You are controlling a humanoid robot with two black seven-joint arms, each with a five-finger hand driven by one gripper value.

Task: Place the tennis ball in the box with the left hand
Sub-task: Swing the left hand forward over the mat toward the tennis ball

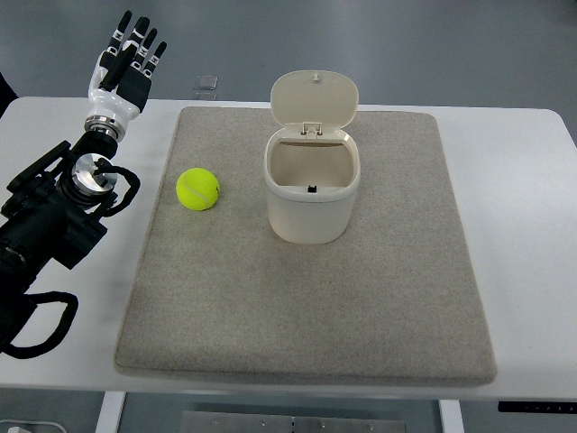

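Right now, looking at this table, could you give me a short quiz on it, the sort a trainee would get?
1. True or false: the tennis ball already lies inside the box.
2. Which way is the box's lid? A) shut B) flipped open C) lying on the mat
3. Fill in: the left hand has its fingers ____ and holds nothing.

Key
1. False: the ball sits on the grey mat, to the left of the box.
2. B: it stands up behind the opening.
3. Spread: the hand is beyond the mat's far left corner, clear of the ball.
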